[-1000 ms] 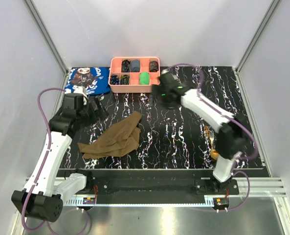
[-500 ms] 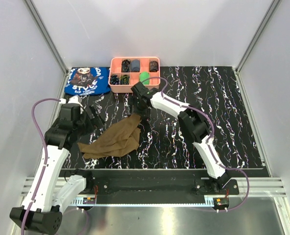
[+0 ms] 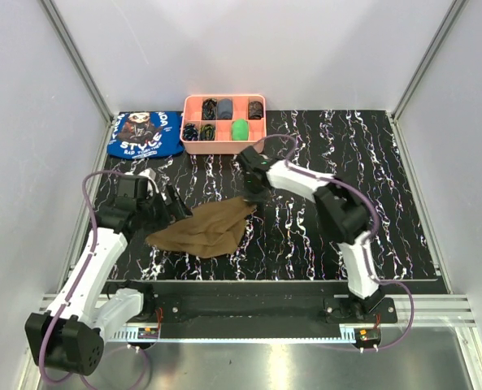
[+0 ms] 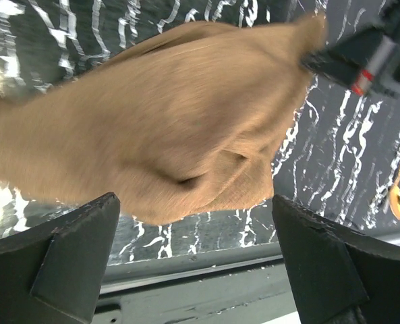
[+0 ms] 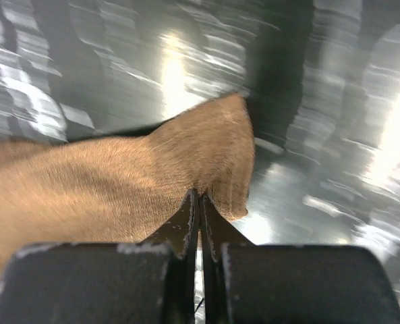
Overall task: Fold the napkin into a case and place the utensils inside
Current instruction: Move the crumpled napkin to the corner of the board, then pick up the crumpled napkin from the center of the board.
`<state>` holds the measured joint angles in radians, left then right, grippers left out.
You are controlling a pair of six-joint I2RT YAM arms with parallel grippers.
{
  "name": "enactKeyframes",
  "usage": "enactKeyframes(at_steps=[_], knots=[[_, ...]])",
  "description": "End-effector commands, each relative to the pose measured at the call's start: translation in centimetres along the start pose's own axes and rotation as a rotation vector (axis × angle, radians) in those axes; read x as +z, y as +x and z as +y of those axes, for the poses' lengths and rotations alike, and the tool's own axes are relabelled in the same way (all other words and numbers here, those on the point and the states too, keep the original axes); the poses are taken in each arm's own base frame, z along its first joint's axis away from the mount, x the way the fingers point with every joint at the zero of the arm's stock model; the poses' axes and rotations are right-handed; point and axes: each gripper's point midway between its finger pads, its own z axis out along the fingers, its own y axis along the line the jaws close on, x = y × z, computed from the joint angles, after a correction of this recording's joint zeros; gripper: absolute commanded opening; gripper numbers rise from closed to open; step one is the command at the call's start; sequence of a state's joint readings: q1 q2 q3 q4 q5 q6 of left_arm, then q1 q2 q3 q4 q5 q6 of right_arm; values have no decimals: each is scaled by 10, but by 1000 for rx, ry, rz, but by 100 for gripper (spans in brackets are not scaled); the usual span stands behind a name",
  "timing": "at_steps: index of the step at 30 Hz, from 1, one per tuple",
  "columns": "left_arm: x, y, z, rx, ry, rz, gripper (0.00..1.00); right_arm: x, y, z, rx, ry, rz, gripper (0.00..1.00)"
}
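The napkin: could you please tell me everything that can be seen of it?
The napkin is a plain olive-brown soft cloth, bunched and creased. It lies on the black marbled table left of centre. The right gripper is shut on its far right corner; the open left gripper sits at its left edge.

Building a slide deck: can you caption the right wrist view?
Olive-brown napkin pinched at one corner by the shut right jaws, background blurred.
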<state>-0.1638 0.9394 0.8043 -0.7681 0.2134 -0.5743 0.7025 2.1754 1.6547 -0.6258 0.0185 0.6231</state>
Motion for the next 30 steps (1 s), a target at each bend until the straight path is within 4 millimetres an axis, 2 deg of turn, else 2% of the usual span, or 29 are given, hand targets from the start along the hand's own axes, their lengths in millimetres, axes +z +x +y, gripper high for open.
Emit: enactKeyframes(at_steps=[1, 2, 3, 4, 5, 6, 8, 10, 11, 13, 14, 15, 17, 18, 21, 23, 26, 30], knots=[[10, -1, -31, 14, 138, 0, 95, -59, -17, -69, -93, 137, -153, 0], [13, 0, -31, 24, 125, 2, 94, -60, -4, -92, -119, 190, -138, 0], [17, -2, -26, 30, 81, -15, 94, -77, -7, -93, -124, 171, -177, 0], [23, 3, -27, 42, 59, 1, 94, -82, -5, -98, -127, 167, -183, 0], [25, 2, -27, 39, 42, -3, 94, -82, 6, -109, -135, 171, -161, 15], [28, -2, -22, 30, 3, -21, 94, -94, 1, -110, -127, 158, -196, 28], [35, -10, -18, -13, -42, -40, 94, -99, 4, -118, -115, 157, -196, 49], [43, -21, -13, -24, -97, -62, 94, -101, -1, -123, -89, 135, -195, 55], [42, -34, -21, -16, -90, -90, 94, -101, -5, -123, -90, 128, -195, 56], [56, -48, -20, 34, -140, -84, 94, -93, -7, -129, -74, 140, -171, 58], [56, -64, -26, 46, -150, -107, 94, -93, -13, -128, -61, 140, -177, 58], [74, -68, -16, 57, -206, -77, 94, -88, -12, -130, -50, 148, -159, 60], [88, -83, -17, 79, -218, -43, 94, -87, -21, -132, -15, 136, -159, 63], [108, -78, -2, 51, -243, 36, 93, -83, -22, -134, -1, 140, -152, 63], [133, -79, 2, 33, -215, 112, 85, -77, -30, -137, 37, 125, -140, 63], [141, -81, 4, 36, -223, 120, 84, -72, -34, -135, 42, 114, -131, 63], [150, -79, 4, 18, -210, 137, 83, -61, -27, -138, 57, 126, -92, 60], [152, -78, -1, 9, -183, 139, 80, -61, -13, -148, 76, 155, -70, 59]])
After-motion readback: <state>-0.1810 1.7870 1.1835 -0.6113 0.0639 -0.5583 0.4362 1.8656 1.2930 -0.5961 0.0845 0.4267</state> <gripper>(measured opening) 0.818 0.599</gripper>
